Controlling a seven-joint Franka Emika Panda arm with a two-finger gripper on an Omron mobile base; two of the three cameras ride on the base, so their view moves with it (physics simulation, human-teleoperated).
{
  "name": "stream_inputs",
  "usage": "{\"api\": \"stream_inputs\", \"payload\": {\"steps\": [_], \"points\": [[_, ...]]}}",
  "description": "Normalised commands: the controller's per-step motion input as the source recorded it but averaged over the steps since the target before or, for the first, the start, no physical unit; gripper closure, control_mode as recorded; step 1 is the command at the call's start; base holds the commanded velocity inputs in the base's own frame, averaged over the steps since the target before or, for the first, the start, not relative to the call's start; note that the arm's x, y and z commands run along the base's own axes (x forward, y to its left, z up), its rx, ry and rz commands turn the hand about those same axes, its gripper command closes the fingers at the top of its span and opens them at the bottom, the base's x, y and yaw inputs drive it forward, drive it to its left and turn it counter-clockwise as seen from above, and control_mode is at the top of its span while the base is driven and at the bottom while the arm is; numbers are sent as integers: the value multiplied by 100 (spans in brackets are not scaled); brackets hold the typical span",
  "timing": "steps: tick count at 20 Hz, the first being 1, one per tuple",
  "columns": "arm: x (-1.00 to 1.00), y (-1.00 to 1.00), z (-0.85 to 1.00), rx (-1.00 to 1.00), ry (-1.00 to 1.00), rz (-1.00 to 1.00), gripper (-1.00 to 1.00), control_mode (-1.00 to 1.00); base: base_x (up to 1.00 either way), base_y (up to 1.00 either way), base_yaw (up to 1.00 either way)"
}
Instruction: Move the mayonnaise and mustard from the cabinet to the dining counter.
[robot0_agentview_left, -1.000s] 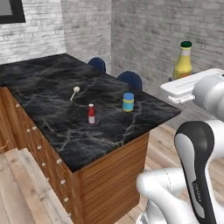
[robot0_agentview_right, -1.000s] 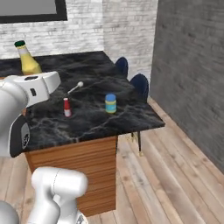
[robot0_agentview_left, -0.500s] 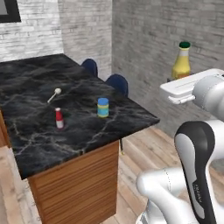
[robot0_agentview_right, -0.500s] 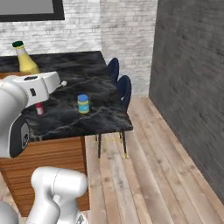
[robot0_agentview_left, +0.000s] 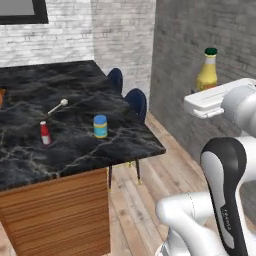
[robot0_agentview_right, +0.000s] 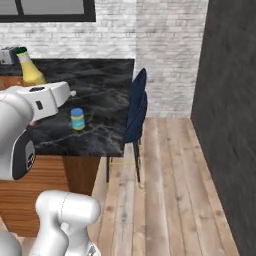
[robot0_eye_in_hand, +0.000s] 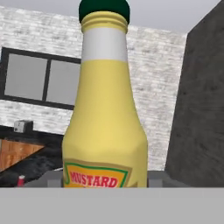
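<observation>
Slim yellow mustard bottle (robot0_eye_in_hand: 104, 118) with a dark green cap, upright and very close, its green-bordered label reading MUSTARD at the lower edge. Far behind it, a white brick wall (robot0_eye_in_hand: 153, 70) carrying a dark-framed window (robot0_eye_in_hand: 37, 81) on the left; a dark grey wall (robot0_eye_in_hand: 199, 100) on the right. Lower left: part of a black marble counter top (robot0_eye_in_hand: 33, 164) bearing a small red bottle (robot0_eye_in_hand: 20, 180)

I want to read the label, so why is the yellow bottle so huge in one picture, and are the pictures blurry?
In the hand view the mustard sits right in front of the camera, so it looks giant, and its label is cut off at the bottom. In the left base view the same bottle looks small and soft-edged. In the right base view the mayonnaise is slightly fuzzy.
</observation>
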Motion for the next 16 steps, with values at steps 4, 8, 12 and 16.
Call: {"api": "stream_inputs", "payload": {"steps": [4,8,12,16], "points": [[0,0,0,0,0,0,100,100,30,-59,64],[0,0,0,0,0,0,100,100,27,-62,60],[0,0,0,0,0,0,100,100,20,-94,50],[0,0,0,0,0,0,100,100,9,-100,46]]}}
